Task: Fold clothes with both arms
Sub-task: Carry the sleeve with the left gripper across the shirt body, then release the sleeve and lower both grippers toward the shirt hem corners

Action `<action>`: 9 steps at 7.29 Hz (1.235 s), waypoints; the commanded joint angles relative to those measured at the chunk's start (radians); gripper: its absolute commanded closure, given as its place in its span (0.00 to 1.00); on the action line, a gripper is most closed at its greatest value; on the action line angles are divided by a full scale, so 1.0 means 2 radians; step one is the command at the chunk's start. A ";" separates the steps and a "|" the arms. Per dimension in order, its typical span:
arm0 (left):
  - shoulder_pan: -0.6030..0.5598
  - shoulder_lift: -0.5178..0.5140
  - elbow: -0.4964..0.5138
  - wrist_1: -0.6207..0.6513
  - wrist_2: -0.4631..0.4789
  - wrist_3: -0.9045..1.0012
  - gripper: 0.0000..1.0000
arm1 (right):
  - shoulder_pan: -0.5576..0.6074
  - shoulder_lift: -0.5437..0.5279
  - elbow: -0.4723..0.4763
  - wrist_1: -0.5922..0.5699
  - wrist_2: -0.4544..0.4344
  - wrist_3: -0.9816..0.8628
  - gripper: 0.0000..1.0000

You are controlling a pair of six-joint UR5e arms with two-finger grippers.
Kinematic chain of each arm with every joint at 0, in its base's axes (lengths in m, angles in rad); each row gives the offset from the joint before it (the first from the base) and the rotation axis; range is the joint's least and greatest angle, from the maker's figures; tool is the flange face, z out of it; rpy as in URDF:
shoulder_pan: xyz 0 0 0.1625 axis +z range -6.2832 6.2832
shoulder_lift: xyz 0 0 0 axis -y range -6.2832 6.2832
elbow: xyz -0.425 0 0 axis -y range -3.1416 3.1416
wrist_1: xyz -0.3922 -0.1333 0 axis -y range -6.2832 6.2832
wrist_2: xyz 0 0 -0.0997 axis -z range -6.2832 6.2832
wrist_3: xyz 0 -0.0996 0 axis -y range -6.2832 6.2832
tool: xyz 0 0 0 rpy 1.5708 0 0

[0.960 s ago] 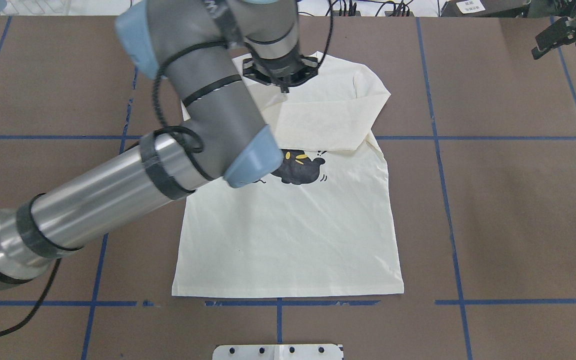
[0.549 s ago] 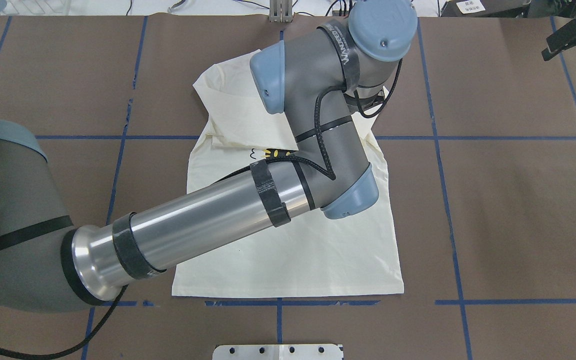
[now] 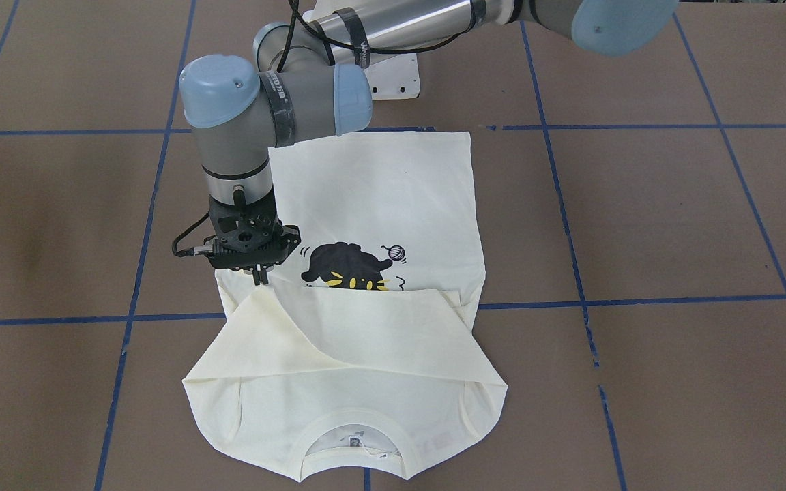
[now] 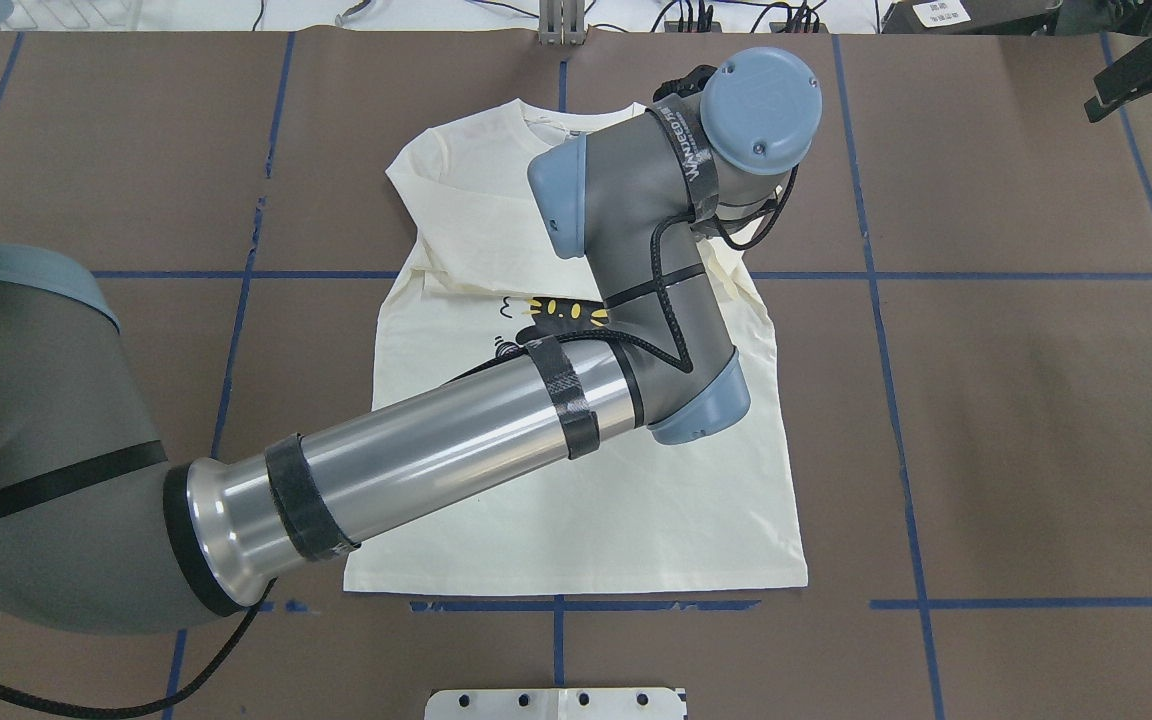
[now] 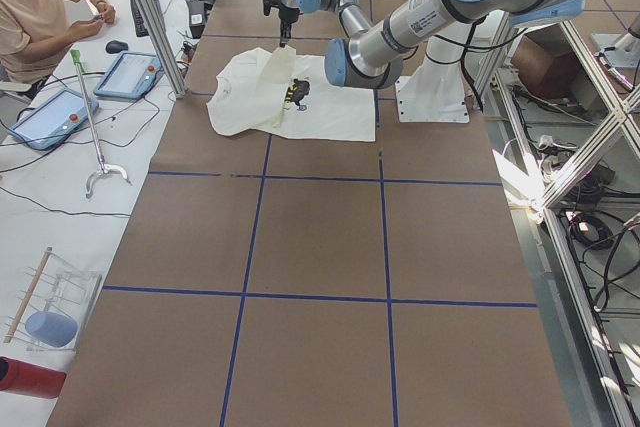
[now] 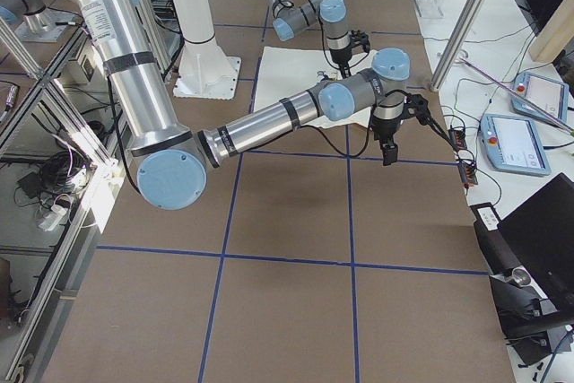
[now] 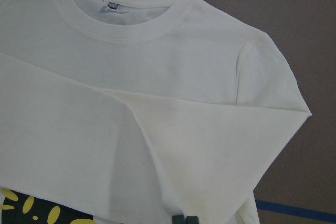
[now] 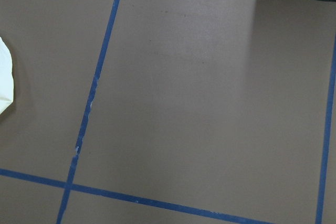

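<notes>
Item: the T-shirt [image 3: 379, 191] lies flat at mid-table, print up, hem near me and collar [image 7: 131, 27] far. One sleeve [image 3: 352, 334] is laid across the chest from left to right, its edge overlapping the far part of the cat print [image 3: 345, 262]. I judge this is meant to square the garment before the body folds. My left gripper [image 3: 257, 278] reaches over the shirt to its right edge, fingers pressed together on the sleeve end, which they hold up well above the table. Fabric: thin matte cream knit, soft creases, ribbed neckband. Table [image 3: 638, 218]: matte brown, gridded with blue tape [image 3: 638, 299]. My right gripper [image 6: 387, 152] hangs over the table well right of the shirt; it is spread wide.
</notes>
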 commanded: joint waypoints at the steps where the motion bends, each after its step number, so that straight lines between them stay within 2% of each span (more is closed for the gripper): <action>1: 0.005 -0.001 -0.001 -0.032 -0.005 0.020 0.00 | -0.001 0.002 0.000 0.001 -0.001 0.001 0.00; 2: 0.005 0.002 -0.015 -0.032 -0.010 0.044 0.00 | -0.001 0.004 0.000 0.001 -0.001 0.002 0.00; 3: 0.001 0.019 -0.043 -0.025 -0.044 0.086 0.00 | -0.003 0.002 0.006 0.004 0.002 0.010 0.00; 4: 0.002 0.072 -0.108 -0.024 -0.050 0.108 0.00 | -0.009 -0.004 0.019 0.007 0.021 0.027 0.00; 5: 0.002 0.131 -0.191 -0.016 -0.050 0.128 0.00 | -0.034 -0.024 0.054 0.007 0.016 0.079 0.00; 6: 0.001 0.193 -0.280 -0.010 -0.058 0.148 0.00 | -0.059 -0.047 0.102 0.008 0.002 0.134 0.00; 7: 0.001 0.256 -0.347 -0.014 -0.088 0.151 0.00 | -0.084 -0.067 0.157 0.008 -0.005 0.201 0.00; 8: 0.001 0.299 -0.386 -0.014 -0.090 0.153 0.00 | -0.130 -0.084 0.205 0.019 -0.034 0.283 0.00; 9: -0.001 0.324 -0.406 -0.015 -0.089 0.158 0.00 | -0.199 -0.089 0.233 0.048 -0.095 0.380 0.00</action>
